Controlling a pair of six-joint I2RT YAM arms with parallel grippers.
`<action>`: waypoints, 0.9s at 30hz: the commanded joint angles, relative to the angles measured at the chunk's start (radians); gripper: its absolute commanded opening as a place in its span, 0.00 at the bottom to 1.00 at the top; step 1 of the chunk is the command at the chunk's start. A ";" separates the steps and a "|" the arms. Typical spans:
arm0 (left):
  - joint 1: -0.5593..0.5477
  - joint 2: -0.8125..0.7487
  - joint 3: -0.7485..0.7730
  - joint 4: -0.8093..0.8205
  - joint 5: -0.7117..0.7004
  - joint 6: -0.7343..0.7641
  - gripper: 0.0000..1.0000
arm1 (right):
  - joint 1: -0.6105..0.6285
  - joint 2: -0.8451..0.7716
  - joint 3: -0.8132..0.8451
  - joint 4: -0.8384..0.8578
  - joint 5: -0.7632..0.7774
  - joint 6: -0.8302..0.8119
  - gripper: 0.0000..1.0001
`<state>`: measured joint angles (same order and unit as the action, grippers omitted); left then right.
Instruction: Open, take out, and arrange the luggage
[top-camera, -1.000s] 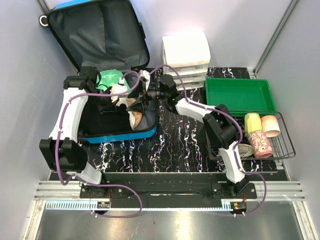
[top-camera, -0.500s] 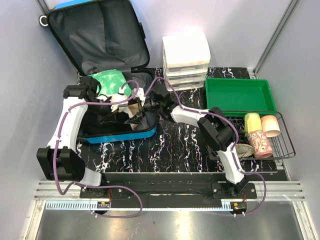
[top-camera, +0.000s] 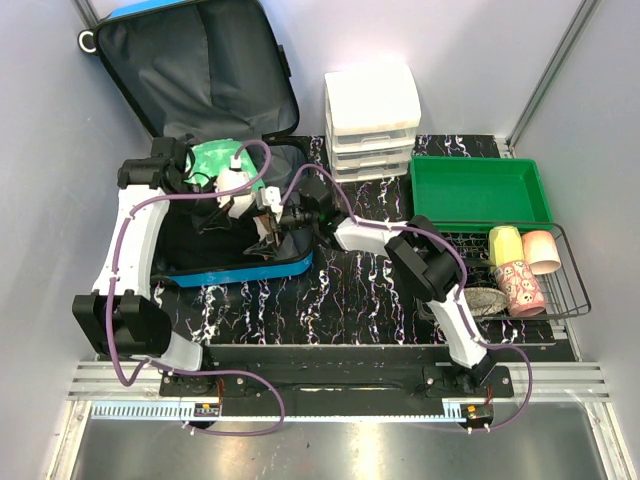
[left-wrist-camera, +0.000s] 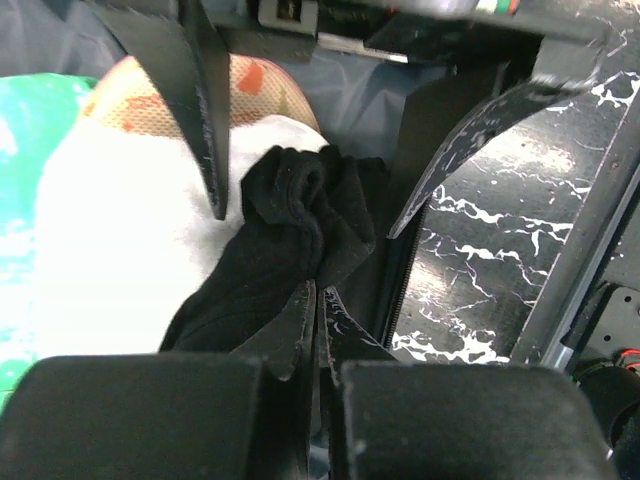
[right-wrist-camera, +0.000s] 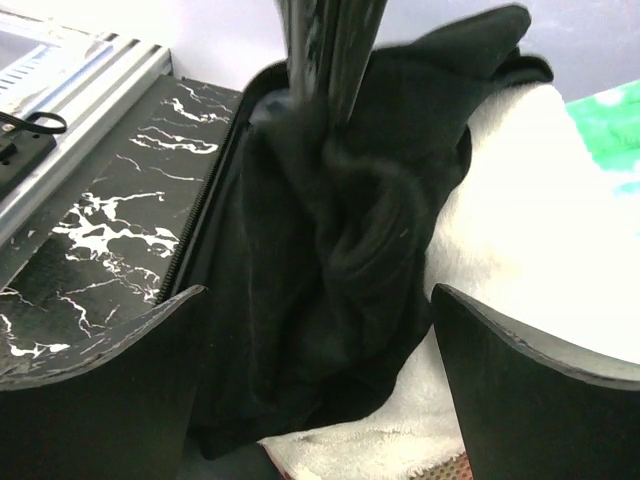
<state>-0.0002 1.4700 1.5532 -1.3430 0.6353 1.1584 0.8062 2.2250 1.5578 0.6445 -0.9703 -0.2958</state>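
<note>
Since a second ago my right gripper has moved down and toward the front of the luggage, over the contents. My left gripper has stayed nearly in place, and the two now meet almost tip to tip.

Luggage: lies open at the far left of the table, lid propped up at the back with its dark lining showing, blue base flat on the marbled top.

Left jaws: pressed together, pinching a fold of black cloth right at the tips. The cloth is bunched just beyond the pinch.

Right jaws: spread wide, one finger on each side of the same black cloth. I cannot tell whether either finger touches it.

Beside and under the cloth: a white fleecy bundle, with an orange-patterned piece at its far end. A green item lies toward the hinge side of the base.

Off to the right, well apart: white drawer organiser, green tray, wire basket holding cups.
</note>
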 joint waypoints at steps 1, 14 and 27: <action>0.020 0.023 0.090 -0.038 0.067 0.004 0.00 | 0.014 0.047 0.051 0.072 0.071 0.044 0.99; 0.118 0.001 0.073 0.060 0.131 -0.106 0.00 | 0.037 0.144 0.139 0.218 0.186 0.438 0.39; 0.169 -0.054 0.085 0.386 -0.054 -0.515 0.98 | -0.041 0.010 0.485 -0.483 0.309 0.590 0.00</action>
<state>0.1566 1.4815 1.6096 -1.1240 0.6716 0.8013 0.8242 2.3547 1.8980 0.5022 -0.6926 0.2333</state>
